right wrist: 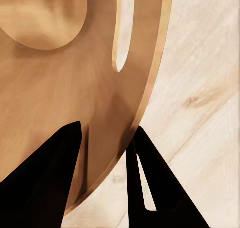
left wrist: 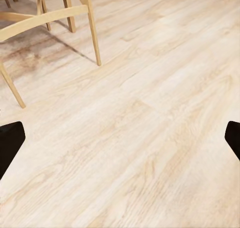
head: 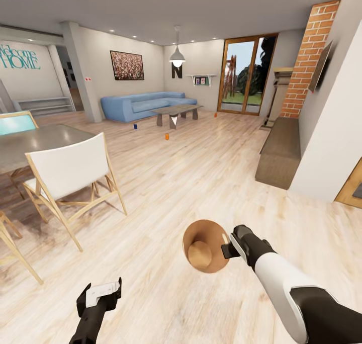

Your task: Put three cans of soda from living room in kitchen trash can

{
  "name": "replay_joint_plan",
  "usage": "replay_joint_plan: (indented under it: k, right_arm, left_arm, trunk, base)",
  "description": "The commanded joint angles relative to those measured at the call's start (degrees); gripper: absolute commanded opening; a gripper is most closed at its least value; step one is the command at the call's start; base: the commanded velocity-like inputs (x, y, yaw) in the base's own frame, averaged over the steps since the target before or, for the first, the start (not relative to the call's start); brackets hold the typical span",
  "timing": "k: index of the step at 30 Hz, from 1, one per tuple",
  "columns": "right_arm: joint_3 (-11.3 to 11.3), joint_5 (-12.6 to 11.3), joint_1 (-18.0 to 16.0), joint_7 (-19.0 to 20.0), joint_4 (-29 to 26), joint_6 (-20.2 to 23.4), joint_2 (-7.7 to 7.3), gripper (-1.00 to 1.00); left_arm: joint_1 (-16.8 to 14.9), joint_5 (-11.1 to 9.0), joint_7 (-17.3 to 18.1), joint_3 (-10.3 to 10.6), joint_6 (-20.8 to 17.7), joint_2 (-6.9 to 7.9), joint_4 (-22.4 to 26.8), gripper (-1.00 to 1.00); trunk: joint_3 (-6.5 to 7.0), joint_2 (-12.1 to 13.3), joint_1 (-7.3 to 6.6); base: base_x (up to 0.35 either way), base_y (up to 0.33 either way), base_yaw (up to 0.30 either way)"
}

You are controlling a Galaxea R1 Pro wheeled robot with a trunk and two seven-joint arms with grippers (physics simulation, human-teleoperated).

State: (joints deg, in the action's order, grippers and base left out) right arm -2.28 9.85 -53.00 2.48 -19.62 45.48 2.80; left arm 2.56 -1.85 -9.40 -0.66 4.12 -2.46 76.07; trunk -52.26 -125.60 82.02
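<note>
Right pincer (head: 227, 247) pinching tash can (head: 205, 246) rim at lower centre, left pincer (head: 103, 294) spread, sodas far off on floor

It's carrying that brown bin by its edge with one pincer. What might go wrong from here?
The right pincer pinches only the trash can rim, so the bin may swing or slip out. The three soda cans, such as the orange one, stand far off on the floor, and the white chair is close on the left.

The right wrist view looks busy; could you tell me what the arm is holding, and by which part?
The right tool holds the trash can by its thin rim, one finger inside, one outside.
</note>
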Motion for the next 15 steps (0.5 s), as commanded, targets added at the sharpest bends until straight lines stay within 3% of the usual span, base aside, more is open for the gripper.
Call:
replay_joint_plan:
  k: [1,4,7,10,11,15]
  right_arm:
    - [0.22,-0.81,0.24,0.18,-0.24,-0.98,0.01,-1.00]
    - [0.19,-0.78,2.41,0.34,-0.24,-7.54,0.01,-1.00]
    - [0.18,-0.75,3.90,0.35,-0.26,-10.51,-0.27,-1.00]
    - [0.16,-0.77,7.00,0.39,-0.27,-15.22,-1.50,-1.00]
    - [0.16,-0.75,9.04,0.52,-0.26,-19.10,-2.58,-1.00]
    - [0.17,-0.76,12.18,0.63,-0.30,-23.75,-4.36,-1.00]
  left_arm:
    - [0.00,0.00,0.00,0.00,0.01,0.00,-0.16,1.00]
    - [0.00,0.00,-0.02,-0.03,0.01,0.00,-0.62,1.00]
    - [-0.01,0.00,-0.05,-0.02,0.01,0.00,-0.76,1.00]
    - [-0.01,0.00,-0.08,0.46,0.02,0.00,-0.87,1.00]
    - [0.00,0.00,-0.08,0.92,0.02,0.00,-0.93,1.00]
    - [-0.01,0.03,-0.13,1.28,0.02,0.00,-1.25,1.00]
  trunk:
    - [0.21,0.41,-0.23]
    - [0.80,1.61,-0.89]
    - [1.40,2.82,-1.55]
    - [2.00,4.02,-2.21]
    - [2.20,4.42,-2.43]
    - [2.94,6.02,-3.31]
  base:
    - [0.000,0.000,0.000]
    - [0.000,0.000,0.000]
    - [0.000,0.000,0.000]
    - [0.000,0.000,0.000]
    - [0.000,0.000,0.000]
    - [0.000,0.000,0.000]
